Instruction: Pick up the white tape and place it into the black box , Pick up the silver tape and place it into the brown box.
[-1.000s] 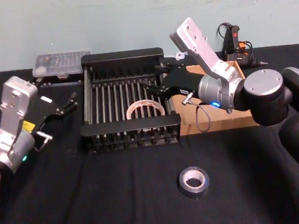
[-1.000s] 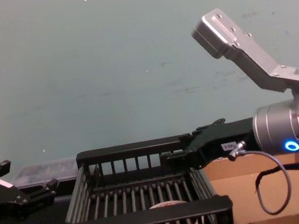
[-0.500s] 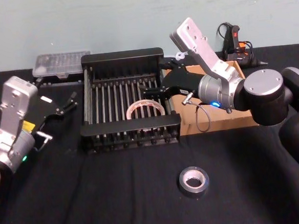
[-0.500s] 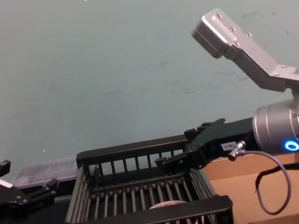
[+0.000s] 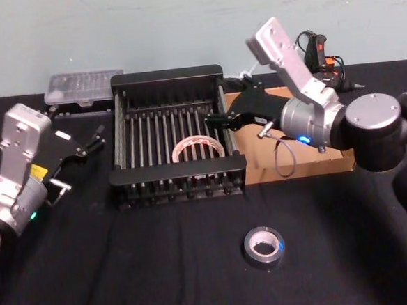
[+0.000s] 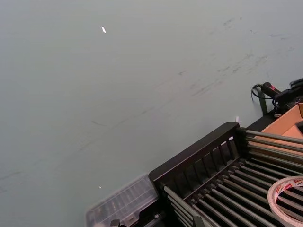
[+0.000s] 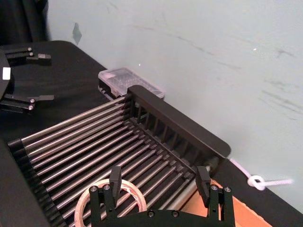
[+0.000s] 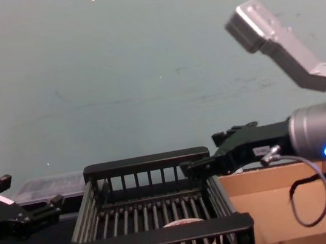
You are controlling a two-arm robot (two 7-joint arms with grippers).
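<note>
Your right tool (image 5: 218, 118) hangs open and empty over the black box's (image 5: 172, 77) right rim; the white tape (image 5: 197, 148) lies inside that box.

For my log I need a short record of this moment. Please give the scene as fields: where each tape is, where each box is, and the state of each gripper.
white tape: lying flat on the slats inside the black box
silver tape: on the black table, near the front, outside both boxes
brown box: directly right of the black box, no tape seen in it
right gripper: open, holding nothing, at the black box's right rim
left gripper: open, holding nothing, idle left of the black box
</note>
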